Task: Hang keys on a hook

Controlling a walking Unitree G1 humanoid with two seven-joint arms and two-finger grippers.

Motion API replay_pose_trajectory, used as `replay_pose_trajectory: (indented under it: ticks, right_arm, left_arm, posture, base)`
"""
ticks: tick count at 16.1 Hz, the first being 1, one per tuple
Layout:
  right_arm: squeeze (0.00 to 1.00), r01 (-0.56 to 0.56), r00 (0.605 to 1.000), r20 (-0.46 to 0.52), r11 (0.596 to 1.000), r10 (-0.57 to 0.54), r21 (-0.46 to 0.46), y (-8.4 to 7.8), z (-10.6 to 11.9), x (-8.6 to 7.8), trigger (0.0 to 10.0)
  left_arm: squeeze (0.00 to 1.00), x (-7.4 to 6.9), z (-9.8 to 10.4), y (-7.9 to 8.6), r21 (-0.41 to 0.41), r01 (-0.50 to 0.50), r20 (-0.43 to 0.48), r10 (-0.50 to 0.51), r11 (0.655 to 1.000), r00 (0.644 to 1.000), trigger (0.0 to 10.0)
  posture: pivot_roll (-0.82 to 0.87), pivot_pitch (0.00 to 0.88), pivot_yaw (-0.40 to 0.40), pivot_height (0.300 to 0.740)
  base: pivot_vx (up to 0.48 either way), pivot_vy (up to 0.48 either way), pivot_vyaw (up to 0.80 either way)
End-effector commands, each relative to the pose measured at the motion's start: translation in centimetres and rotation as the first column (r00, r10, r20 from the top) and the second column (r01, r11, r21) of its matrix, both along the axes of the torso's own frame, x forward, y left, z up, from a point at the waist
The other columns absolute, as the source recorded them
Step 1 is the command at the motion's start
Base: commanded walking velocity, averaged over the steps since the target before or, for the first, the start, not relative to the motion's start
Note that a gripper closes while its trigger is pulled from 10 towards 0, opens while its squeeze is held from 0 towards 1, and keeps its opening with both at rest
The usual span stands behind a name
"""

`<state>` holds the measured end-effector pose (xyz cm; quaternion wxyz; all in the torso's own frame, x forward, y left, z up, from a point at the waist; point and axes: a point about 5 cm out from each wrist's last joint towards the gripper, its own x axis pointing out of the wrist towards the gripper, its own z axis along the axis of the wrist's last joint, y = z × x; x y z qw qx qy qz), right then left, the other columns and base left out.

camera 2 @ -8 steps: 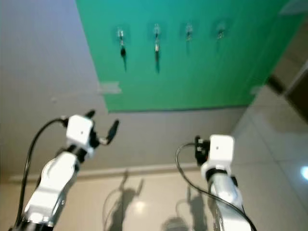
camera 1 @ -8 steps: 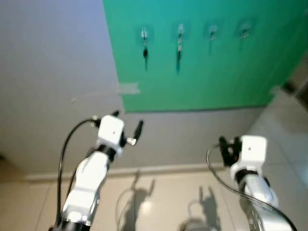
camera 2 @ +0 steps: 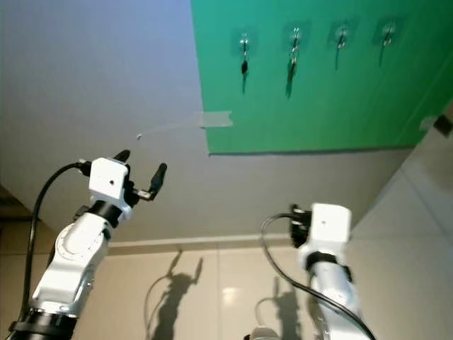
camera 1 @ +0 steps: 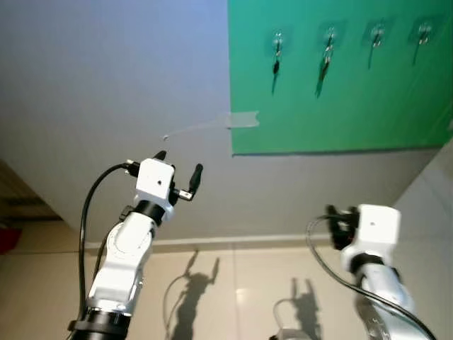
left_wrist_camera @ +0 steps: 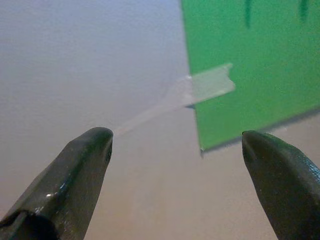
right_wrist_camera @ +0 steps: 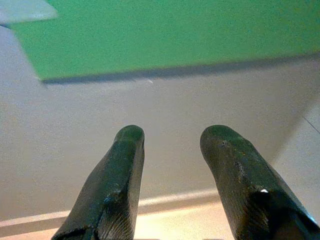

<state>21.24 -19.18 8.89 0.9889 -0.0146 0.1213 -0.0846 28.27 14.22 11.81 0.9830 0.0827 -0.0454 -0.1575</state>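
keys on the hooks, both hands empty

two dark keys (camera 1: 275,66) hang already from the first two of four hooks (camera 1: 277,40) fixed in a row high on a green panel (camera 1: 354,106) on the wall; the other two hooks look bare, though they are small and blurred. a strip of tape (camera 1: 243,120) holds the panel's lower left corner to the grey wall (camera 1: 106,85).

the left hand (camera 1: 178,170) is raised before the bare wall, well to the left of the panel and below the hooks, its two fingers spread wide with nothing between them. the right hand (right_wrist_camera: 172,150) sits lower, near the skirting, fingers a little apart and also empty.

as a judgement, the risk from here is a reach toward the hooks with no key in either hand, or a brush against the hanging keys that knocks one off, since the hooks stand close together.

whether any further key waits elsewhere cannot be told. the panel's right edge is cut off, and the floor (camera 1: 233,297) shows little but the arms' shadows.
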Motion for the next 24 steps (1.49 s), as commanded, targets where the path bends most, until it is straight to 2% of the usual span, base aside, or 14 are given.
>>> replay_pose_trajectory:
  ticks: [1,3,5,6,10,14,15,17,18,20,22,24]
  right_arm:
    - [0.0,0.051,0.999,-0.011,0.998,-0.051,-0.022,-0.7,0.1,-0.3,10.0]
    - [0.0,0.049,0.999,0.008,0.997,-0.049,-0.053,-0.7,0.7,-0.3,10.0]
    - [0.0,-0.009,0.999,0.035,0.989,0.015,-0.147,-0.4,1.5,0.1,10.0]
    - [0.0,-0.024,0.998,0.052,0.986,0.032,-0.162,-0.2,2.0,0.5,10.0]
    - [0.0,-0.109,0.99,0.063,0.975,0.123,-0.192,0.7,2.6,1.9,10.0]
    - [0.0,-0.137,0.989,0.037,0.974,0.146,-0.179,0.9,2.0,2.9,10.0]
    - [0.0,-0.115,0.993,0.021,0.984,0.119,-0.139,0.9,1.4,2.7,10.0]
    - [0.0,-0.1,0.995,0.018,0.988,0.103,-0.118,1.0,1.2,2.4,10.0]
    - [0.0,-0.08,0.997,0.014,0.99,0.082,-0.117,0.9,1.0,1.9,10.0]
    - [0.0,-0.017,1.0,-0.002,0.995,0.017,-0.103,0.3,0.5,0.4,10.0]
    - [0.0,0.022,1.0,-0.005,0.996,-0.023,-0.087,0.1,0.4,-0.7,10.0]
    - [0.0,0.072,0.997,-0.001,0.993,-0.072,-0.09,-0.6,0.5,-1.6,10.0]
  left_arm:
    - [0.0,-0.3,-0.6,-0.6,0.016,0.025,-0.026,-0.025,1.0,0.999,10.0]
    - [0.0,-0.5,-0.6,-1.0,0.014,0.041,-0.018,-0.04,0.999,0.999,10.0]
    - [0.0,-0.5,-0.5,-1.5,-0.002,0.044,-0.014,-0.044,0.999,0.999,10.0]
    - [0.0,-0.7,-0.5,-1.7,-0.01,0.043,-0.011,-0.043,0.999,0.999,10.0]
    - [0.0,-1.3,-0.5,-1.4,-0.022,-0.032,0.009,0.032,0.999,0.999,10.0]
    - [0.0,-2.6,-0.2,-0.3,-0.004,-0.1,0.024,0.1,0.995,0.995,10.0]
    - [0.0,-3.0,-0.3,0.2,0.001,-0.111,0.013,0.111,0.994,0.994,10.0]
    - [0.0,-3.1,-0.4,0.4,0.023,-0.105,0.002,0.105,0.994,0.994,10.0]
    - [0.0,-2.7,-0.4,0.2,0.046,-0.077,-0.006,0.077,0.996,0.997,10.0]
    - [0.0,-1.7,-0.1,-0.4,-0.003,-0.051,-0.048,0.051,0.999,0.998,10.0]
    - [0.0,-1.2,-0.3,-0.6,0.012,-0.044,-0.054,0.044,0.999,0.998,10.0]
    - [0.0,-0.4,-0.2,-0.9,0.02,-0.033,-0.016,0.034,0.999,0.999,10.0]
  posture:
    - [-0.23,0.075,0.098,0.74]
    - [-0.23,0.08,0.091,0.74]
    - [-0.22,0.084,0.062,0.74]
    - [-0.22,0.083,0.049,0.74]
    - [-0.2,0.078,-0.028,0.74]
    - [-0.14,0.088,-0.077,0.74]
    - [-0.13,0.087,-0.072,0.74]
    - [-0.13,0.083,-0.055,0.74]
    - [-0.14,0.085,-0.014,0.74]
    - [-0.18,0.088,0.046,0.74]
    - [-0.21,0.092,0.083,0.74]
    - [-0.24,0.093,0.099,0.74]
  base:
    - [0.0,0.0,-0.8]
    - [0.0,0.0,-0.8]
    - [0.0,0.0,-0.8]
    - [0.0,0.0,-0.8]
    - [0.0,0.0,-0.8]
    - [0.0,0.0,0.0]
    - [0.0,0.0,-0.8]
    - [0.0,0.0,-0.8]
    - [0.0,0.0,-0.8]
    - [0.0,0.0,-0.8]
    - [0.0,0.0,-0.8]
    - [0.0,0.0,-0.8]
